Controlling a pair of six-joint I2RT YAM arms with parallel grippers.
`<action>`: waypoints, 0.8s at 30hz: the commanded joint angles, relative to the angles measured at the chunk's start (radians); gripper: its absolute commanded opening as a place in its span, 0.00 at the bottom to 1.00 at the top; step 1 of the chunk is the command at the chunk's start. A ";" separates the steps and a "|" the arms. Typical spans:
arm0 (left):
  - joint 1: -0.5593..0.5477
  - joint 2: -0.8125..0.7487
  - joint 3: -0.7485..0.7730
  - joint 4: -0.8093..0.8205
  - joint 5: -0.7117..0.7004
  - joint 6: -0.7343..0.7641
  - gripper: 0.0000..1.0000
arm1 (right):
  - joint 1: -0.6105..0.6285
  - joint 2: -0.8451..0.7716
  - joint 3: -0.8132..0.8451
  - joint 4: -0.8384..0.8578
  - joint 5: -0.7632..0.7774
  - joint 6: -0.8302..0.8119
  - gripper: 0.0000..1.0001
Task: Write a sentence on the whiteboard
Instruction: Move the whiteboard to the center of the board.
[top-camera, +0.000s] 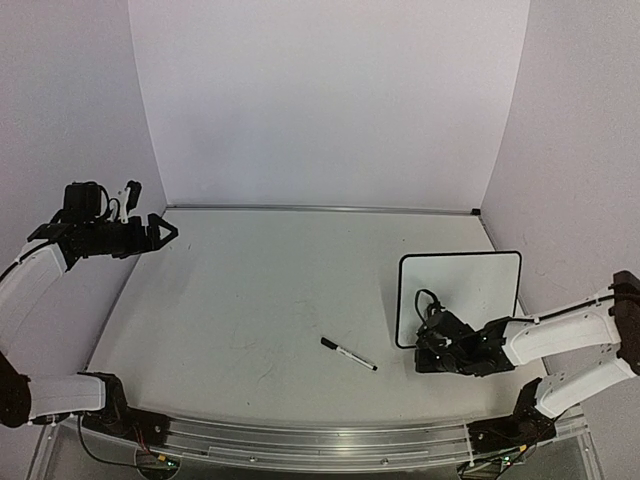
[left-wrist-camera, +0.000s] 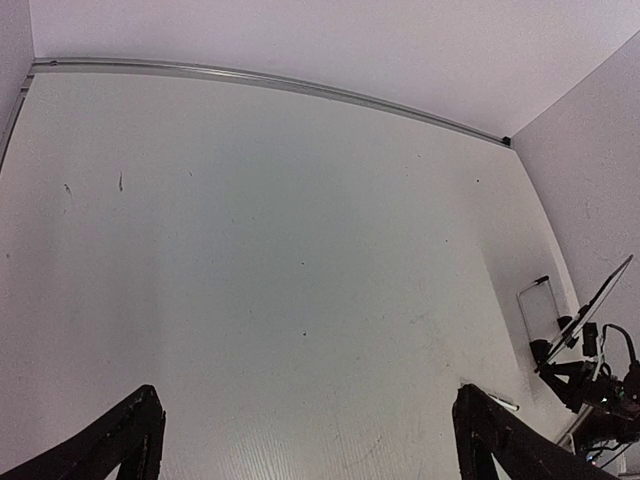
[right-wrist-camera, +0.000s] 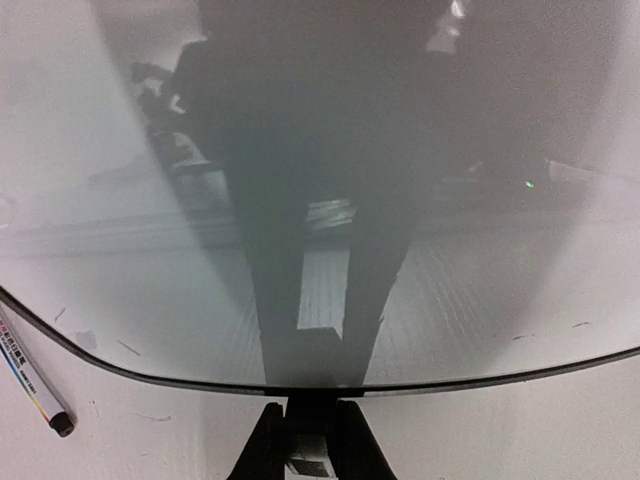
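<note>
The whiteboard (top-camera: 470, 290) stands at the right of the table, its face blank; no lettering shows on it. My right gripper (top-camera: 436, 352) is at its near left edge. In the right wrist view the board (right-wrist-camera: 450, 250) fills the frame, and the gripper (right-wrist-camera: 310, 440) is shut on a small black foot at the board's frame. A black-capped marker (top-camera: 348, 354) lies loose on the table left of the board, also in the right wrist view (right-wrist-camera: 30, 385). My left gripper (top-camera: 165, 232) is open and empty, raised at the far left.
The left wrist view shows the left gripper (left-wrist-camera: 308, 392) over bare tabletop, with the whiteboard (left-wrist-camera: 600, 300) seen edge-on and tilted at far right. A metal strip (top-camera: 320, 209) runs along the back wall. White walls close in on three sides.
</note>
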 joint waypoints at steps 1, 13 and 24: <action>0.001 0.007 0.003 0.021 0.016 0.001 1.00 | 0.027 0.047 0.071 0.060 0.055 0.028 0.12; 0.001 0.011 0.001 0.019 0.022 -0.004 1.00 | 0.074 0.227 0.227 0.089 0.111 0.013 0.00; 0.001 0.009 -0.003 0.021 0.029 -0.009 0.99 | 0.108 0.426 0.433 0.094 0.117 -0.033 0.00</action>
